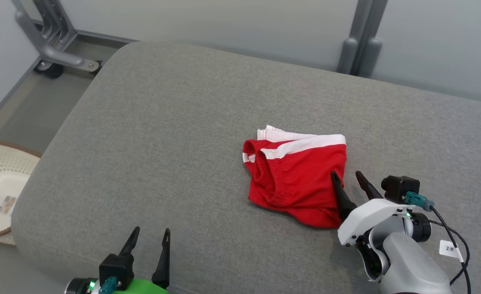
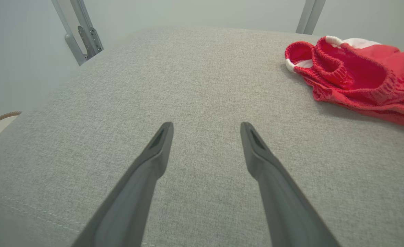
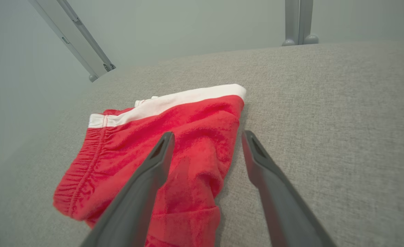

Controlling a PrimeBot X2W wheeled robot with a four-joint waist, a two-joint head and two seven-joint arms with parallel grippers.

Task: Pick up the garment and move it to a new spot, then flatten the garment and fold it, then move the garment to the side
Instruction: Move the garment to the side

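The bunched garment's (image 1: 297,175) edge lies inside the wide-open, empty right hand (image 1: 346,174); left hand (image 1: 151,230) equally open, empty: seemingly either pickup or release.

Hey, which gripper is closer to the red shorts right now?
Right. The right gripper is open at the red shorts' right edge, one finger over the fabric, the other over the grey cushion. The left gripper is open, well apart on their left.
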